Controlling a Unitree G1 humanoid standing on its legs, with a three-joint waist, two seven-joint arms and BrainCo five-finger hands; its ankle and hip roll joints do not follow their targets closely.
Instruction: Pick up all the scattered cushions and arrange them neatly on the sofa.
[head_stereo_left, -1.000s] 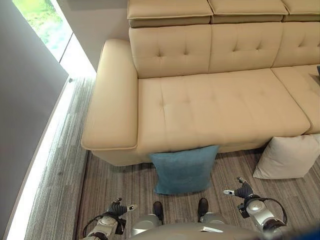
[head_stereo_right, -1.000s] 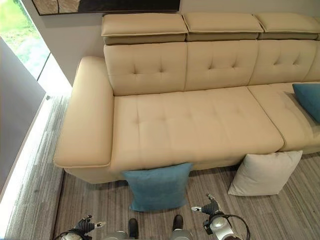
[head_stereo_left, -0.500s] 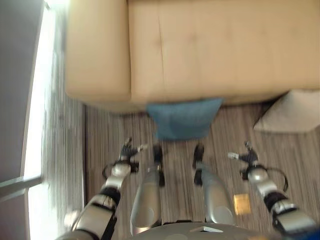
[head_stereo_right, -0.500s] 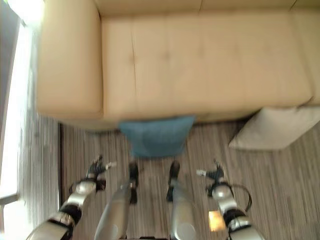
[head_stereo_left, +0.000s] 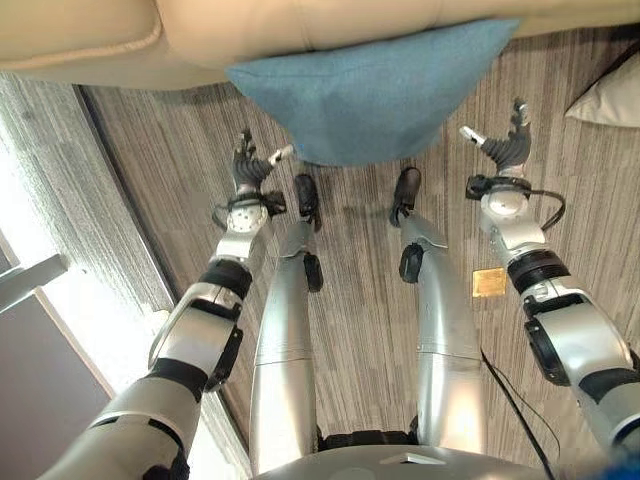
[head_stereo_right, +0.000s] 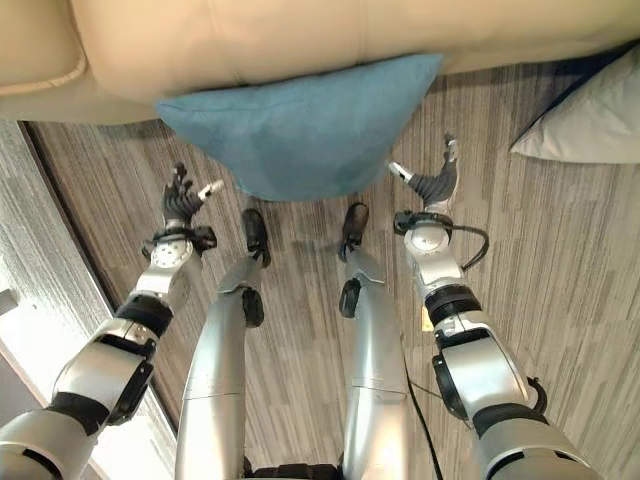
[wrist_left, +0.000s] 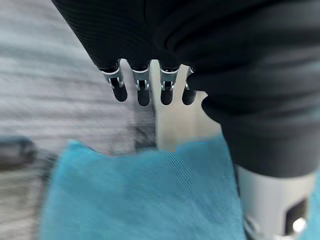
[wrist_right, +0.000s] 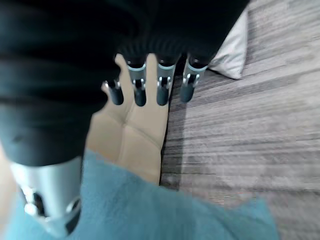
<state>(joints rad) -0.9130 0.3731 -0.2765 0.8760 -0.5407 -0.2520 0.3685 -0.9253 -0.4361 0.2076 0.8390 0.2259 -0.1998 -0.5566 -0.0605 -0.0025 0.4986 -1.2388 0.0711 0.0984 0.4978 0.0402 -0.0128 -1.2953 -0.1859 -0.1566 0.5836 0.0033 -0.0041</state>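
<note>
Teal fabric marks the nearest cushion, a blue cushion that stands on its lower edge on the grey wood-grain floor and leans back against the front of the beige sofa, directly ahead of and between the two hands. The left hand is raised off the floor just beside the cushion's left lower corner, its fingers straight and its thumb spread out toward the fabric, holding nothing; whether the thumb tip touches the cushion cannot be told. In the left wrist view the blue cloth spreads out past the fingers, with a strip of the sofa's beige front above it. The right hand mirrors it on the other side, just beside the cushion's right lower corner, with fingers extended, thumb spread toward the cushion, and nothing in its grasp. Its wrist view shows the blue cushion close below the thumb and the sofa's base running along the floor beyond the fingers. Farther out past the right hand, well apart from it, a white cushion rests on the floor against the sofa, seen only in part at the edge of the head views.
</note>
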